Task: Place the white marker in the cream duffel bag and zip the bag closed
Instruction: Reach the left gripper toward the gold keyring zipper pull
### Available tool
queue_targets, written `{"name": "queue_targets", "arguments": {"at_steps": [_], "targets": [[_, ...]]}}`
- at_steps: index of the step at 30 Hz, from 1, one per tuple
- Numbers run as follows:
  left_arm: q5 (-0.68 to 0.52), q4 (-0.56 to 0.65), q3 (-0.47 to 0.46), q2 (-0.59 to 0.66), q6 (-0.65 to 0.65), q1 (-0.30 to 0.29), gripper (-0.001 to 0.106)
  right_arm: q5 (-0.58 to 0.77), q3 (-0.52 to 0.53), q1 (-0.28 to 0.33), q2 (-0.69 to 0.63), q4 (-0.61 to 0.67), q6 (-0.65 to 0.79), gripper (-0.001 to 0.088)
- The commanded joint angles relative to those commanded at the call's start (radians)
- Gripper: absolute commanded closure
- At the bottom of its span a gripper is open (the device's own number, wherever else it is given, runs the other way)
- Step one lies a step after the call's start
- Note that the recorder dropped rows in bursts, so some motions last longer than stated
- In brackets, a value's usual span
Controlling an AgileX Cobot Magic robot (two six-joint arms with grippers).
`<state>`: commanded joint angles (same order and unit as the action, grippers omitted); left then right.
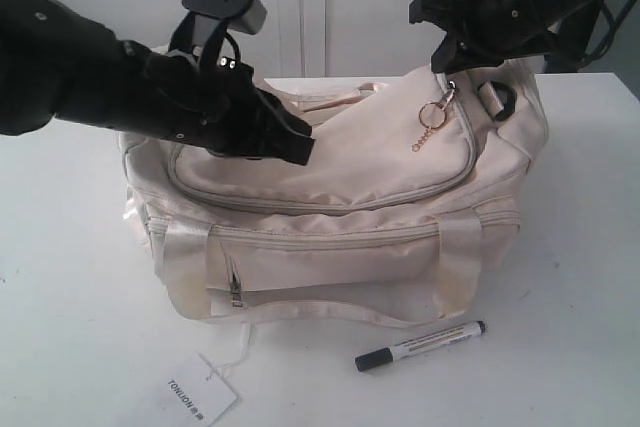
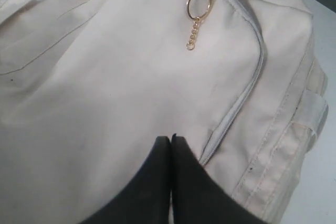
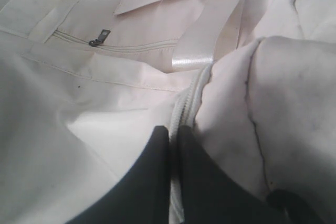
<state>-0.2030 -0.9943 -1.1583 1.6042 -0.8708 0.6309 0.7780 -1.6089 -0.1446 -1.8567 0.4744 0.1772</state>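
Observation:
The cream duffel bag (image 1: 350, 247) lies in the middle of the table with its curved top zipper (image 2: 247, 93) closed. The white marker (image 1: 420, 345) with its black cap rests on the table in front of the bag, away from both grippers. My left gripper (image 1: 305, 150) is shut, with its tips (image 2: 171, 139) pressed on the bag's top panel (image 2: 105, 77). At the bag's right end my right gripper (image 1: 445, 65) is shut on the zipper (image 3: 191, 98), and the white tape runs between its fingers. The gold ring (image 1: 432, 113) and its chain (image 2: 193, 35) hang just below it.
A white hang tag (image 1: 200, 387) on a string lies on the table at the front left. The front pocket's zip pull (image 1: 236, 290) hangs on the bag's near side. A black strap loop (image 1: 497, 97) sits at the bag's right end. A white wall stands behind.

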Motion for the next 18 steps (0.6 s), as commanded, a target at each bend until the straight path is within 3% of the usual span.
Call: {"name": "queue_targets", "arguments": {"at_steps": [8, 11, 18], "targets": [[-0.042, 0.0, -0.097, 0.085, 0.0, 0.0, 0.105, 0.0, 0.0, 0.0, 0.0, 0.0, 0.0, 0.0868], [-0.094, -0.021, -0.14, 0.12, -0.057, 0.0, 0.105, 0.0, 0.0, 0.0, 0.0, 0.0, 0.0, 0.0868], [-0.151, -0.311, -0.223, 0.202, -0.341, 0.0, 0.105, 0.0, 0.0, 0.0, 0.0, 0.0, 0.0, 0.0868]]}}
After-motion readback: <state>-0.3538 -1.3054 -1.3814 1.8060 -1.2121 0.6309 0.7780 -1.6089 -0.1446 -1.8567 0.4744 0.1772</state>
